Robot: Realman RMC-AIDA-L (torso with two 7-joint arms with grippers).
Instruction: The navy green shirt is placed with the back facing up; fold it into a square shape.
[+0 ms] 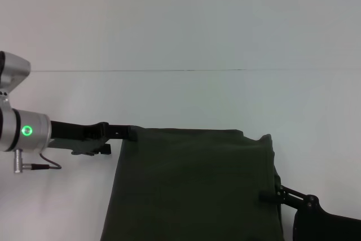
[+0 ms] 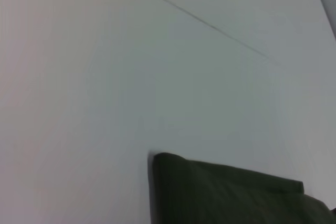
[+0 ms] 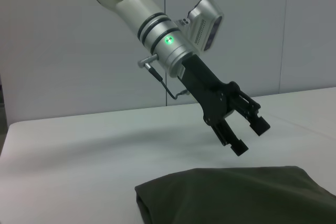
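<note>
While the navy green shirt lies flat on the white counter, it fills the lower middle of the head view as a plain dark block, its far edge running straight across and its near part cut off by the frame. From the centre of the head view, the shirt sits at about 6 o'clock. Its far left corner is rounded and doubled over, as the left wrist view shows, and the cloth lies in at least two layers there.

Coming in from 9 o'clock, the left gripper reaches along the counter to the shirt's far left corner. In the right wrist view the same left gripper hangs in the air above the shirt, tilted downward, with its jaws parted and nothing between them; a clear gap shows between the fingertips and the fabric, so it is not touching the shirt. A green light glows on the left arm's wrist ring.

At about 4 o'clock the right gripper sits at the shirt's right edge, held in the air above the cloth. Its black body runs off the lower right corner, and its jaws are open, not shut on the fabric
</note>
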